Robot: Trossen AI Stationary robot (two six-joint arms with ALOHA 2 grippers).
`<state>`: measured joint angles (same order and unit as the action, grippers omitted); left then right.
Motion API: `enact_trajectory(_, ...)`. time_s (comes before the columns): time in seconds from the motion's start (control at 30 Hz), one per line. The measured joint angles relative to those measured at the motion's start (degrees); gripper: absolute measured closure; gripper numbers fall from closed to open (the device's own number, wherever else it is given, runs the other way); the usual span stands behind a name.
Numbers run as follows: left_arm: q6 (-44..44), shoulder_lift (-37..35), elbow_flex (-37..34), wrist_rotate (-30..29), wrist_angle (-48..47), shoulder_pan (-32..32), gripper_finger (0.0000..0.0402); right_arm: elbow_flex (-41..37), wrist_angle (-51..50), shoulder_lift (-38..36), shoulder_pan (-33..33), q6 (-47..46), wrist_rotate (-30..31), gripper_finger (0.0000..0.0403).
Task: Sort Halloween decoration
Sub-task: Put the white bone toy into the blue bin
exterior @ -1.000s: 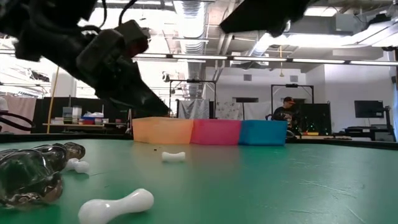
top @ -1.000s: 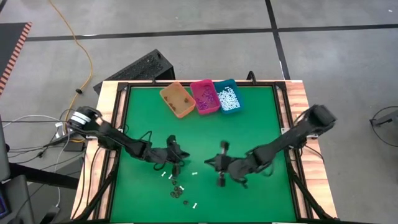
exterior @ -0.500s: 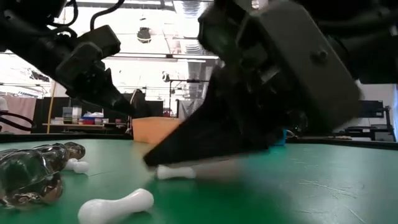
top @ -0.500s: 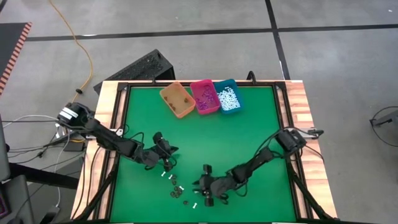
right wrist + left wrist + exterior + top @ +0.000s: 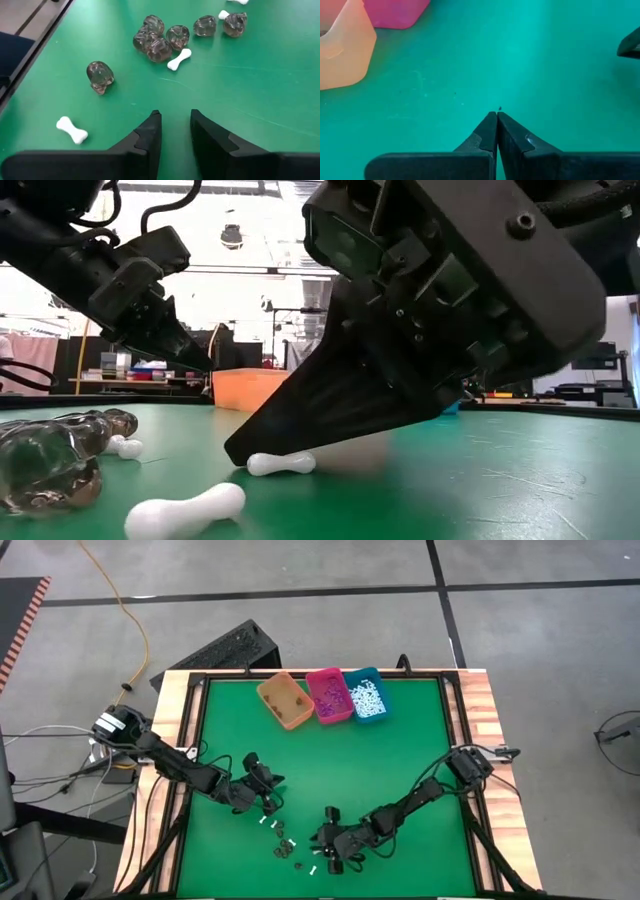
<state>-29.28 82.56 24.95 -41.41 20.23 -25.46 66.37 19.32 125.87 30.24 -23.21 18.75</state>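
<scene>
Arms: two, dark, jointed, black cables looped alongside
Left hand (image 5: 497, 131): matte black tapered fingers
Right hand (image 5: 174, 131): black wedge fingers; housing with screws, low view, upper right

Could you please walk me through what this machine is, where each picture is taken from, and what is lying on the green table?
These are two dark robot arms at a green table. One picture looks straight down, one looks level across the tabletop, and one comes from each wrist. Along the far edge stand an orange bin, a pink bin and a teal bin. Near the front lie small white bones and smoky translucent skulls. The left gripper is shut and holds nothing, hovering near the bones. The right gripper is open and empty, low over the table beside the pile, close to one white bone.
</scene>
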Motion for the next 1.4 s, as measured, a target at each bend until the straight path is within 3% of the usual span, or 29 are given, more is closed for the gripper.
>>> enact_trajectory(0.17,-0.04,0.0,0.0,0.02,-0.28,0.0,0.0401,-0.28,-0.95,-2.85,-3.24,3.23,-1.26,0.0284)
enact_trajectory(0.3,-0.04,0.0,0.0,0.0,-0.28,0.0,0.0401,-0.64,-2.91,-7.54,-5.36,5.86,-7.9,0.0289)
enact_trajectory(0.53,0.5,0.0,0.0,-3.33,0.26,-1.09,0.0401,-1.21,-4.52,-15.65,-2.2,6.16,-6.3,0.0296)
enact_trajectory(0.73,0.5,0.0,0.0,-4.31,0.53,-3.32,0.0401,-1.4,-2.73,-13.84,4.25,2.95,2.23,0.0297)
enact_trajectory(0.93,-0.73,0.0,0.02,-4.35,0.78,-3.6,0.0401,-1.4,-1.12,-12.84,6.73,6.18,13.35,0.0275)
enact_trajectory(1.2,-2.01,0.0,0.02,-4.31,0.54,-3.6,0.0401,-1.3,3.86,-6.08,6.57,1.45,10.92,0.0197)
enact_trajectory(1.4,-2.05,0.0,0.02,-4.31,0.17,-3.6,0.0401,-0.94,4.56,-3.47,5.79,-0.45,11.31,0.0185)
